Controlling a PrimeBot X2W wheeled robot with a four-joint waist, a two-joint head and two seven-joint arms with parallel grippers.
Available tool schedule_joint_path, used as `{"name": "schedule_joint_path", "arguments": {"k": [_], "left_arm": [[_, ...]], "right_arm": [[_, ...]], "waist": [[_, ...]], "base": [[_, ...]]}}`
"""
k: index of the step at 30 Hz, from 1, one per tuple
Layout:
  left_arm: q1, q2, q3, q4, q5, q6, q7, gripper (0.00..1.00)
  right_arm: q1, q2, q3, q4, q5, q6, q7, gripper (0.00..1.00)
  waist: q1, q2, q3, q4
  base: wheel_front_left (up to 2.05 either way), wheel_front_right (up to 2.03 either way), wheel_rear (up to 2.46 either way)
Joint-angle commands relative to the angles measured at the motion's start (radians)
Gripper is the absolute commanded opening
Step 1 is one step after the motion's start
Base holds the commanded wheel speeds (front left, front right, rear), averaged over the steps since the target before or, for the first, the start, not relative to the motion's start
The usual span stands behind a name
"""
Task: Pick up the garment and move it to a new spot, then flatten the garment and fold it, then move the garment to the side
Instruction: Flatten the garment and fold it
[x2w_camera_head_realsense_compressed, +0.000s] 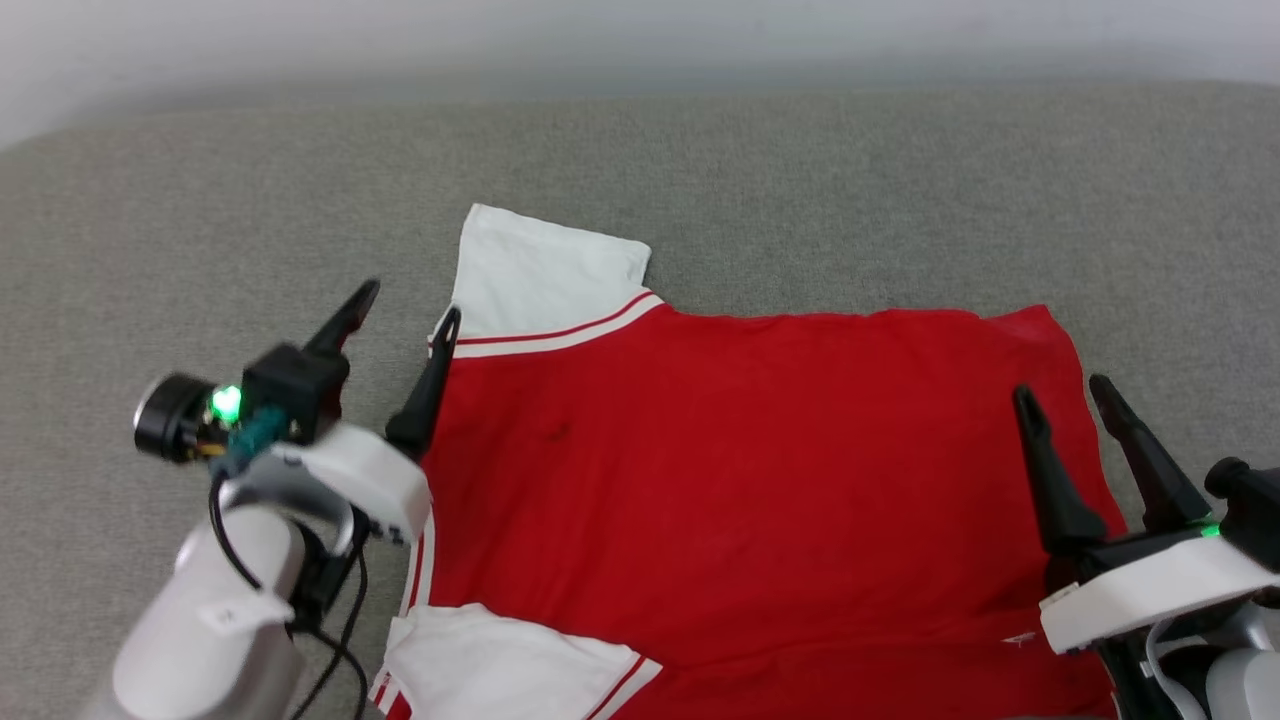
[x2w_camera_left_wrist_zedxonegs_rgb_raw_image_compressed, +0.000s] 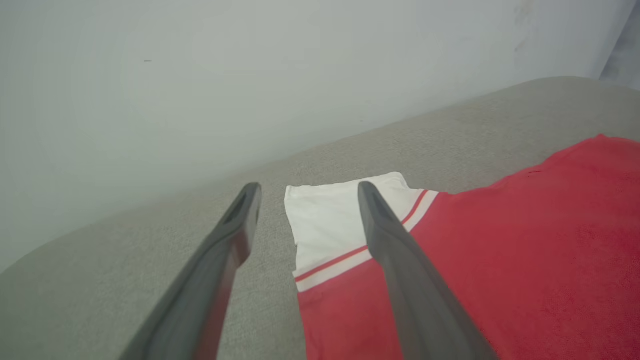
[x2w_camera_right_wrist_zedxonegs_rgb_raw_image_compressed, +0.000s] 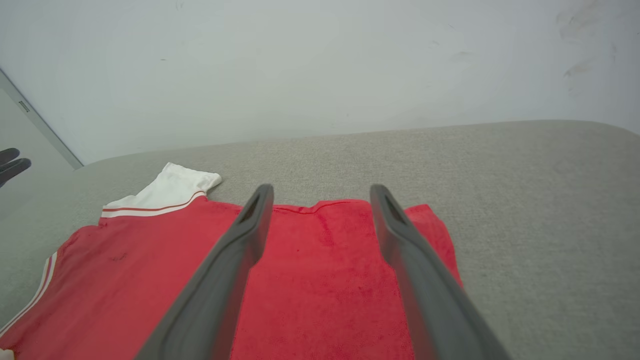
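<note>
The garment (x2w_camera_head_realsense_compressed: 740, 480), a red shirt with white sleeves and red-and-white trim, lies spread flat on a grey cushioned surface (x2w_camera_head_realsense_compressed: 800, 190), plain side up. One white sleeve (x2w_camera_head_realsense_compressed: 540, 275) points to the far side and the other (x2w_camera_head_realsense_compressed: 500, 665) lies at the near edge. My left gripper (x2w_camera_head_realsense_compressed: 410, 300) hovers open over the shirt's left edge, beside the far sleeve (x2w_camera_left_wrist_zedxonegs_rgb_raw_image_compressed: 330, 225). My right gripper (x2w_camera_head_realsense_compressed: 1062, 388) hovers open above the shirt's right hem (x2w_camera_right_wrist_zedxonegs_rgb_raw_image_compressed: 320, 250). Neither holds anything.
The grey surface (x2w_camera_right_wrist_zedxonegs_rgb_raw_image_compressed: 525, 190) stretches beyond the shirt to the far side, left and right. A pale wall (x2w_camera_left_wrist_zedxonegs_rgb_raw_image_compressed: 250, 75) rises right behind its far edge. The left gripper's dark fingertips (x2w_camera_right_wrist_zedxonegs_rgb_raw_image_compressed: 10, 165) show at the left edge of the right wrist view.
</note>
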Motion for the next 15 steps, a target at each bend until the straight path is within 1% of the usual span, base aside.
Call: {"name": "schedule_joint_path", "arguments": {"k": [1, 2, 3, 6, 10, 12, 15], "left_arm": [[-0.085, 0.014, -0.003, 0.028, -0.009, -0.035, 0.056, 1.0], [-0.133, 0.029, -0.014, 0.049, -0.009, -0.066, 0.097, 1.0], [-0.184, 0.037, -0.02, 0.061, -0.015, -0.083, 0.133, 1.0], [-0.328, 0.065, -0.049, 0.105, -0.045, -0.123, 0.26, 1.0], [-0.48, 0.117, -0.117, 0.152, -0.078, -0.14, 0.423, 1.0], [-0.54, 0.144, -0.168, 0.169, -0.115, -0.141, 0.517, 1.0], [-0.616, 0.2, -0.235, 0.185, -0.186, -0.141, 0.633, 1.0]], "right_arm": [[-0.029, 0.006, 0.004, -0.013, -0.01, -0.001, 0.0, 1.0], [-0.036, 0.008, 0.006, -0.017, -0.013, -0.001, 0.0, 1.0], [-0.045, 0.01, 0.009, -0.023, -0.013, -0.001, 0.0, 1.0], [-0.076, 0.019, 0.019, -0.038, -0.015, -0.001, -0.002, 1.0], [-0.108, 0.038, 0.036, -0.053, -0.014, -0.001, -0.008, 1.0], [-0.123, 0.044, 0.041, -0.063, -0.012, -0.001, -0.01, 1.0], [-0.14, 0.054, 0.052, -0.074, -0.016, -0.001, -0.014, 1.0]], "waist": [[-0.0001, 0.0, 0.069, -0.037], [-0.0001, 0.0, 0.085, -0.043], [-0.0001, 0.0, 0.103, -0.05], [-0.0001, 0.0, 0.154, -0.073], [-0.0001, 0.0, 0.208, -0.106], [-0.0001, 0.0, 0.229, -0.121], [-0.0001, 0.0, 0.26, -0.142]], "base": [[0.0, 0.0, 0.0], [0.0, 0.0, 0.0], [0.0, 0.0, 0.0], [0.0, 0.0, 0.0], [0.0, 0.0, 0.0], [0.0, 0.0, 0.0], [0.0, 0.0, 0.0]]}}
